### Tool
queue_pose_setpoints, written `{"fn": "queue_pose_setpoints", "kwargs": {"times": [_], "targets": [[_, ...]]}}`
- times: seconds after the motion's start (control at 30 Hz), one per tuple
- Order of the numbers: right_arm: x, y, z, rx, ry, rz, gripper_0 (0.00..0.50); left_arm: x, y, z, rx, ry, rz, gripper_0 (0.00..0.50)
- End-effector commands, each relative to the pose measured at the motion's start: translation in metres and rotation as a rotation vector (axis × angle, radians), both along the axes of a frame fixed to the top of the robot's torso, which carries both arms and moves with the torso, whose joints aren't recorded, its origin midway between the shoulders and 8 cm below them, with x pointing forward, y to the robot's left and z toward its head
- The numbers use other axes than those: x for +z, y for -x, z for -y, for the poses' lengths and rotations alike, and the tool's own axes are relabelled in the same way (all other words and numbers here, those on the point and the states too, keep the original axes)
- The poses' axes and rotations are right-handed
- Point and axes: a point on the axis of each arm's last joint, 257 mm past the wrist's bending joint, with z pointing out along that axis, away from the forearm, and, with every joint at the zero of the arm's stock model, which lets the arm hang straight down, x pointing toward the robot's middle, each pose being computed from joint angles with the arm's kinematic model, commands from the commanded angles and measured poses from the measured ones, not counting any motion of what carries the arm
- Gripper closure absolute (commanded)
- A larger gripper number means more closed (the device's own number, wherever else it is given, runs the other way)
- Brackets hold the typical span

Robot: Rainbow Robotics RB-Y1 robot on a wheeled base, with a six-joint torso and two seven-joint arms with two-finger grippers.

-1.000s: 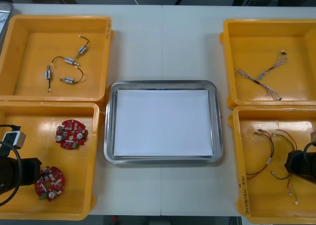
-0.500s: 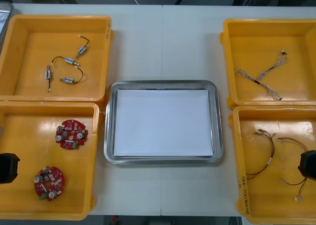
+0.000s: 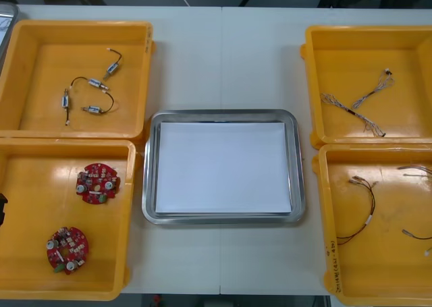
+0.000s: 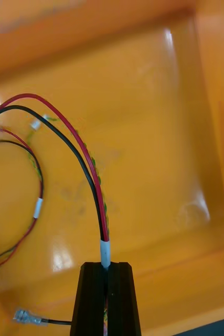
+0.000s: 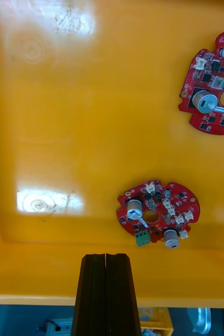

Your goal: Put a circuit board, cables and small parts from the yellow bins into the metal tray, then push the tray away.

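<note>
The right hand [image 4: 107, 266] pinches the red and black cable [image 4: 88, 157] at its white sleeve [image 4: 105, 252], with the fingers apart only by the width of the wires. From the fingers the cable arcs over the floor of the near right yellow bin [image 4: 195, 131]. A second cable [image 4: 37, 205] lies beside it.

Expected handling: the cable is light, thin and limp. It will probably sag and swing, and it may snag the neighbouring terminals. The sleeve is the sound grip point, since it binds both wires.

The left hand [image 5: 106, 260], fingers pressed together on nothing, hangs over the near left yellow bin [image 5: 64, 131] near two circuit boards [image 5: 156, 212].

The metal tray [image 3: 297, 165] sits on the surface [image 3: 223, 57] between the bins, with none of the task's things in it yet
</note>
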Motion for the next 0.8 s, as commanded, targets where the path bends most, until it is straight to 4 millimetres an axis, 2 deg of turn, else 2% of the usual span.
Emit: {"fn": "queue_pose_setpoints", "kwargs": {"times": [0.03,0.37,0.4,0.43,0.47,0.5,0.7,0.8], "targets": [[0.039,-0.019,0.004,0.061,0.071,0.086,0.5,0.032,-0.016,0.008,-0.049,-0.013,0.062,0.498],[0.066,-0.034,-0.01,0.218,0.114,0.113,0.5,0.037,-0.016,0.015,-0.043,0.003,0.072,0.494],[0.069,-0.035,-0.013,0.239,0.116,0.116,0.5,0.037,-0.015,0.015,-0.042,0.001,0.072,0.378],[0.072,-0.036,-0.015,0.263,0.121,0.116,0.5,0.038,-0.015,0.016,-0.042,0.001,0.075,0.111],[0.073,-0.036,-0.016,0.273,0.121,0.115,0.5,0.038,-0.014,0.017,-0.044,-0.001,0.075,0.026],[0.076,-0.036,-0.018,0.297,0.128,0.113,0.5,0.039,-0.014,0.018,-0.047,-0.001,0.082,0.0],[0.089,-0.039,-0.035,0.417,0.141,0.119,0.5,0.036,-0.011,0.022,-0.049,0.003,0.093,0.0],[0.105,-0.048,-0.048,0.472,0.135,0.163,0.5,0.035,-0.01,0.023,-0.05,0.005,0.094,0.0]]}}
